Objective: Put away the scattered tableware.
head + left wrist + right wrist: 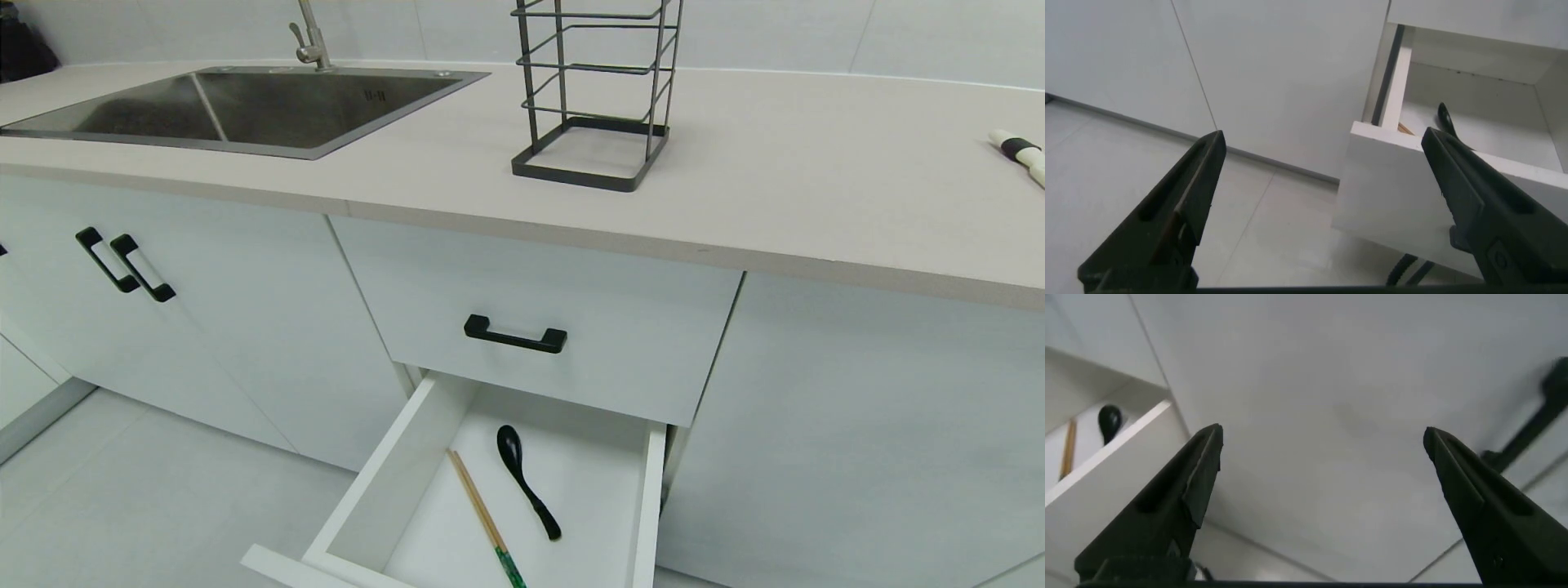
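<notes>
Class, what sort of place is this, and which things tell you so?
Most likely a kitchen: a stainless steel sink set in a pale countertop, and an open white drawer holding a black spoon and wooden chopsticks.

A kitchen: steel sink (245, 106) with faucet (310, 37), long countertop (775, 188), white cabinets (204, 327), drawers (563, 327).

The spoon (522, 480) is glossy black. The chopsticks (482, 511) are pale wood with green patterned ends. The drawer (384, 482) is white, the wire rack (571, 176) dark grey, the countertop (816, 188) pale beige, and the sink (245, 106) steel grey.
</notes>
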Controlling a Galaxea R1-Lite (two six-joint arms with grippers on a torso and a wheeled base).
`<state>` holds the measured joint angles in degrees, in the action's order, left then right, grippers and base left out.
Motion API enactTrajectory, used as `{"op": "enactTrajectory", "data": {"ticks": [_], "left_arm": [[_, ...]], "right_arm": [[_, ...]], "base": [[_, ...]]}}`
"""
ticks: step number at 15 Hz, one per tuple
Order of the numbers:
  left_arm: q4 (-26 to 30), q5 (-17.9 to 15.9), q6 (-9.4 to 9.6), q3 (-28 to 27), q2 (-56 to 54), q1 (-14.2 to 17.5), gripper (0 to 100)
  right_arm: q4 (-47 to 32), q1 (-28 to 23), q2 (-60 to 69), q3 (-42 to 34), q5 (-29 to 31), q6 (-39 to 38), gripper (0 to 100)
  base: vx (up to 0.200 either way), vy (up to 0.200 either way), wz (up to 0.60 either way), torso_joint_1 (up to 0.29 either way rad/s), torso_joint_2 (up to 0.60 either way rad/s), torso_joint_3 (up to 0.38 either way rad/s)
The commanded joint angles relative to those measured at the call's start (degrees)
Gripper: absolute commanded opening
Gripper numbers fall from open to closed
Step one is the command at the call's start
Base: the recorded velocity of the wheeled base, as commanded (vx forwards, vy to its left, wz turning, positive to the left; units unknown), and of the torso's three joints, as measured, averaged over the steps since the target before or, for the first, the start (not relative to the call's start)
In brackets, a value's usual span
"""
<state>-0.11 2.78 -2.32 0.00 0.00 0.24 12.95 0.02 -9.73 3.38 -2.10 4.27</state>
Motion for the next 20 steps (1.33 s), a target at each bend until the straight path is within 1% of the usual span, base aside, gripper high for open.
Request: {"op": "enactTrajectory", "data": {"ticks": [1,3,4,5,6,7,8,9,10,11,12,13,14,17,18,19,20], "left_arm": [[-0.1,0.0,0.21,0.0,0.0,-0.1,100],[0.0,-0.1,0.29,0.0,0.0,-0.1,100],[-3.9,-0.5,0.12,0.0,0.0,0.0,100],[-10.8,-0.6,0.12,0.0,0.0,0.0,100],[-15.5,-1.3,0.12,0.0,0.0,0.0,100],[-16.6,-2.0,0.03,0.0,0.0,0.0,100],[-17.6,-13.3,-0.14,-3.3,0.7,-0.1,100],[-14.7,-23.4,-0.41,-7.3,3.0,-0.1,100],[-9.0,-31.4,-0.5,-12.4,7.3,0.1,100],[-2.4,-35.7,-0.5,-17.5,12.0,0.3,100],[2.8,-37.5,-0.41,-22.2,16.3,0.2,100],[4.2,-37.9,-0.32,-23.6,18.2,0.2,100],[4.9,-38.6,-0.14,-24.8,25.4,0.0,100],[5.0,-38.1,0.03,-24.4,37.6,0.0,100],[5.0,-38.1,0.12,-24.4,38.1,0.0,100],[5.0,-37.4,1.7,-24.3,41.3,-0.1,100],[5.0,-36.0,3.37,-23.8,42.0,-0.3,100]], "right_arm": [[-0.6,-1.9,5.9,-1.6,-0.1,0.0,100],[-0.6,-1.9,5.9,-3.0,0.1,0.1,100],[-1.2,-1.9,5.9,-3.4,0.4,0.0,100],[-1.4,-1.9,6.0,-3.4,0.6,0.0,100],[-2.8,-1.9,6.0,-3.4,1.0,0.0,100],[-3.4,-1.9,6.0,-3.4,1.0,0.0,100],[-9.0,-1.9,5.9,-3.4,1.5,-0.3,100],[-10.0,-1.9,6.0,-3.4,2.0,-0.4,100],[-9.7,-1.9,5.9,-3.4,2.1,-0.5,100],[-9.7,-1.9,5.9,-3.4,2.1,-0.8,100],[-9.8,-1.9,6.0,-3.4,2.2,-2.8,100],[-9.9,-1.8,6.2,-3.4,2.2,-3.4,100],[-9.9,-0.9,8.0,-3.4,2.1,-3.7,100],[-9.9,-0.4,9.6,-3.4,2.2,-3.8,100],[-9.9,-0.4,9.6,-3.4,2.2,-3.9,100],[-9.9,-0.4,9.6,-3.4,1.7,-4.0,100],[-13.5,-0.4,9.6,-3.4,0.7,-3.7,100]], "base": [[0.0,0.0,0.0,0.0,0.0,0.0],[0.0,0.0,0.0,0.0,0.0,0.0],[0.0,0.0,0.0,0.0,0.0,0.0],[0.0,0.0,0.0,0.0,0.0,0.0],[0.0,0.0,0.0,0.0,0.0,0.0],[0.0,0.0,0.0,0.0,0.0,0.0],[0.0,0.0,0.0,0.0,0.0,0.0],[0.0,0.0,0.0,0.0,0.0,0.0],[0.0,0.0,0.0,0.0,0.0,0.0],[0.0,0.0,0.0,0.0,0.0,0.0],[0.0,0.0,0.0,0.0,0.0,0.0],[0.0,0.0,0.0,0.0,0.0,0.0],[0.0,0.0,0.0,0.0,0.0,0.0],[0.0,0.0,0.0,0.0,0.0,0.0],[0.0,0.0,0.0,0.0,0.0,0.0],[0.0,0.0,0.0,0.0,0.0,0.0],[0.0,0.0,0.0,0.0,0.0,0.0]]}}
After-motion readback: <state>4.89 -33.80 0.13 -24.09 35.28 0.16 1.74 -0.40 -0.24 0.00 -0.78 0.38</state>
